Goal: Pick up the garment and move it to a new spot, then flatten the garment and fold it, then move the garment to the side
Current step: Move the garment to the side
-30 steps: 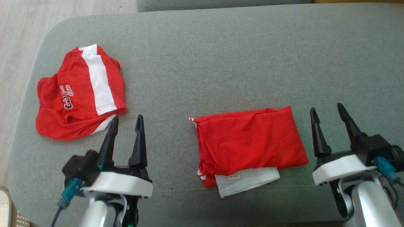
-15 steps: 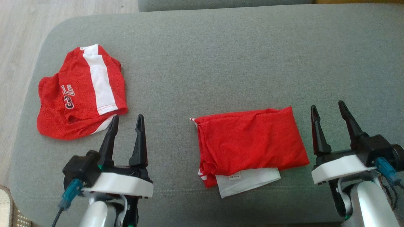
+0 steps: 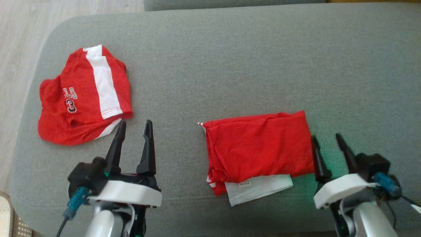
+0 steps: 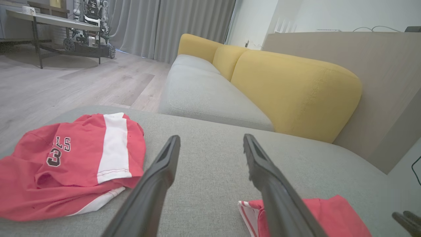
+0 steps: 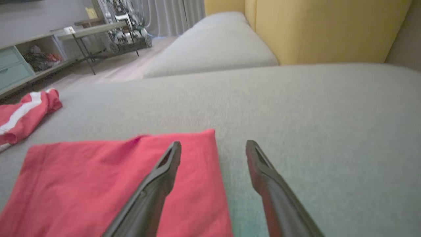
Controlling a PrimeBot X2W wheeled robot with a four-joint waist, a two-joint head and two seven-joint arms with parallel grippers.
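Note:
A red garment (image 3: pixel 260 151) lies folded into a rectangle on the grey cushion (image 3: pixel 230 65), with a white layer and a label showing at its near edge. My right gripper (image 3: pixel 326 136) stands open at its right edge; in the right wrist view the left finger hangs over the red cloth (image 5: pixel 98 177) and the right finger over bare cushion, nothing held. My left gripper (image 3: pixel 135 122) is open over bare cushion, between the folded piece and a crumpled red jersey (image 3: pixel 82 95) with a white stripe and the number 3. The left wrist view has that jersey (image 4: pixel 65 164) to the left of the fingers.
The cushion's rounded left edge drops to a pale wood floor (image 3: pixel 16 39). A second grey seat with yellow back cushions (image 4: pixel 289 85) stands beyond the far edge. A table on dark legs (image 4: pixel 49 23) stands further off on the floor.
My right gripper has drawn back and to the left, up against the folded garment's right edge. The left gripper has barely shifted. Both garments lie as before.

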